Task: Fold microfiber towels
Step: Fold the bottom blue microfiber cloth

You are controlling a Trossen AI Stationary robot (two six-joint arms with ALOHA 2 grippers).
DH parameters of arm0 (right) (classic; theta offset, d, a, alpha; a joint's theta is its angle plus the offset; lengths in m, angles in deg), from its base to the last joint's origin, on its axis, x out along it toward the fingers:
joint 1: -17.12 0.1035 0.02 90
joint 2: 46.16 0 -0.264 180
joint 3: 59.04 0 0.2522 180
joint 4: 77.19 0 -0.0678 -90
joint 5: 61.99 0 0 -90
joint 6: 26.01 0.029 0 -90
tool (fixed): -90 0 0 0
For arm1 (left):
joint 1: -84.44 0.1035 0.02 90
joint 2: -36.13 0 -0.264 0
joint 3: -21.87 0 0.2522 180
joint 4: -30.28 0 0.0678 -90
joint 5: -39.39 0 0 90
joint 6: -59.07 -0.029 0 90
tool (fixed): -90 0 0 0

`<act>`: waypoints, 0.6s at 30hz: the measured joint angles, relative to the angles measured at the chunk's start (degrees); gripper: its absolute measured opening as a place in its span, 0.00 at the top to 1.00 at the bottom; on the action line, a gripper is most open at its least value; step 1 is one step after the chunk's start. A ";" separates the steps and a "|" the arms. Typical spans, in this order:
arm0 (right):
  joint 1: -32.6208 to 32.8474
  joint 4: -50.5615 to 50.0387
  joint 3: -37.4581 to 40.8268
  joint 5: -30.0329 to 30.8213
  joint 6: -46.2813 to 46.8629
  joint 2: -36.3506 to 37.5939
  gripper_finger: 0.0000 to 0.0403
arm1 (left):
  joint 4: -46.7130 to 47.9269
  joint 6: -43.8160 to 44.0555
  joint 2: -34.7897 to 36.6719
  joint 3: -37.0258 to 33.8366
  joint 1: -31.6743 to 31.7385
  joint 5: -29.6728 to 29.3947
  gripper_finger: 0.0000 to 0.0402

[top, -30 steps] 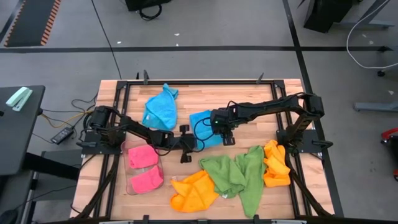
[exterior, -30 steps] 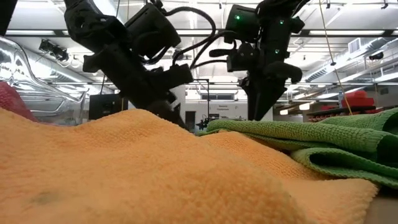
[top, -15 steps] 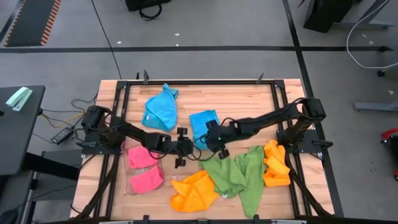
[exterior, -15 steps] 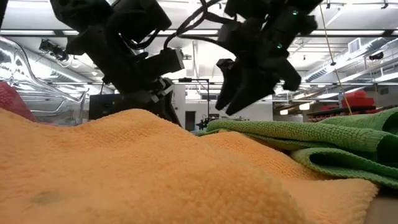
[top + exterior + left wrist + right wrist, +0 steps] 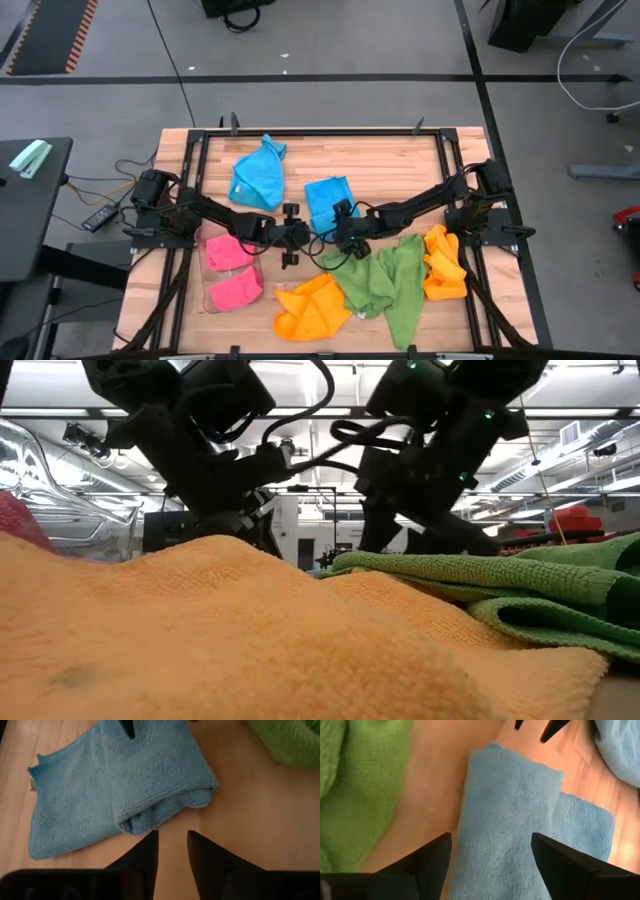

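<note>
on the wooden table [image 5: 380, 165], a fluffy folded blue towel [image 5: 326, 200] lies between released right fingers [image 5: 436, 857]; left fingers [image 5: 145, 857] narrowly parted, empty.

Grey concrete floor [image 5: 330, 95] surrounds the wooden table [image 5: 370, 160]. A dark seam line [image 5: 300, 78] crosses the floor at twelve o'clock. A striped hazard mat [image 5: 50, 35] lies at ten o'clock. A black side table [image 5: 30, 215] stands at nine o'clock. Ceiling strip lights [image 5: 585, 410] illuminate the room behind.
</note>
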 joint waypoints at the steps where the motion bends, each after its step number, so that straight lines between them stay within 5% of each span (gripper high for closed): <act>1: 0.06 0.65 0.52 0.23 -0.60 0.07 0.29 | 0.19 0.00 0.00 0.00 0.06 0.01 0.73; 18: -0.45 17.21 10.24 4.34 -8.49 0.27 0.37 | 0.04 -0.04 0.00 0.00 0.26 -0.45 0.75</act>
